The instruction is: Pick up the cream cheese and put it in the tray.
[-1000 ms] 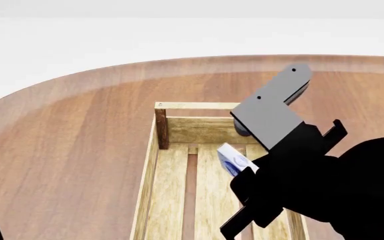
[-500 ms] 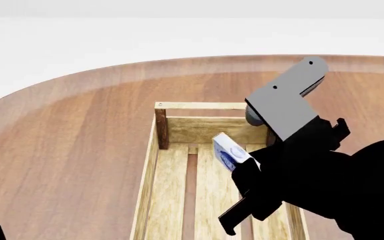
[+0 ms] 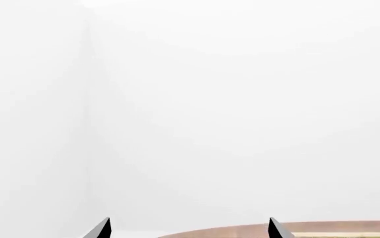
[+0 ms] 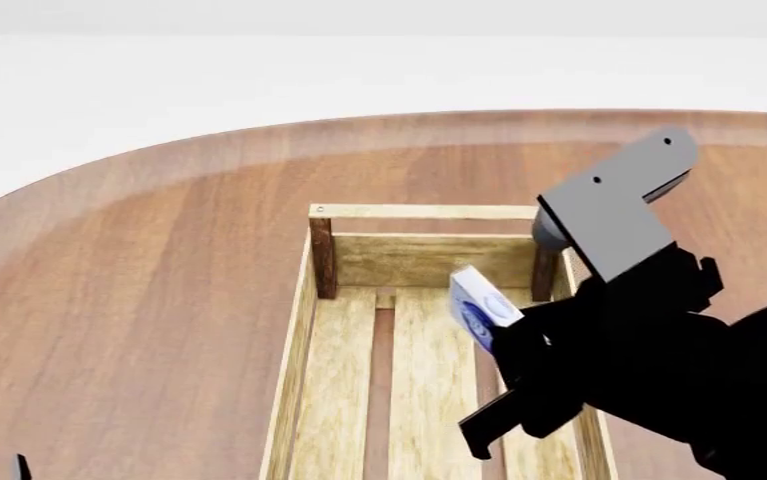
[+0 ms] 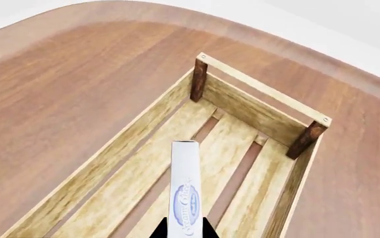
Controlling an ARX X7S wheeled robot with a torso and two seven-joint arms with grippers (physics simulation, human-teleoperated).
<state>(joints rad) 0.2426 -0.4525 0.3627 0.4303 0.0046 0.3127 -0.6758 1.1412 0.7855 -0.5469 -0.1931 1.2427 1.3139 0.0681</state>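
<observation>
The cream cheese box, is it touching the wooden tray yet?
Apart. In the right wrist view the cream cheese stands out from the right gripper, raised above the tray slats; the head view agrees.

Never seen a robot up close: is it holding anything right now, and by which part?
Yes. The right gripper pinches the cream cheese by one end, over the tray. The left gripper holds nothing.

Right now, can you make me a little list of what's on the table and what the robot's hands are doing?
table: round, brown wood
tray: long crate of light slats with dark corner posts, nothing lying in it that shows
cream cheese: small white box with blue logo, held above the tray's slats
right hand: closed on the cream cheese
left hand: open, holding nothing, pointing at a blank wall
</observation>
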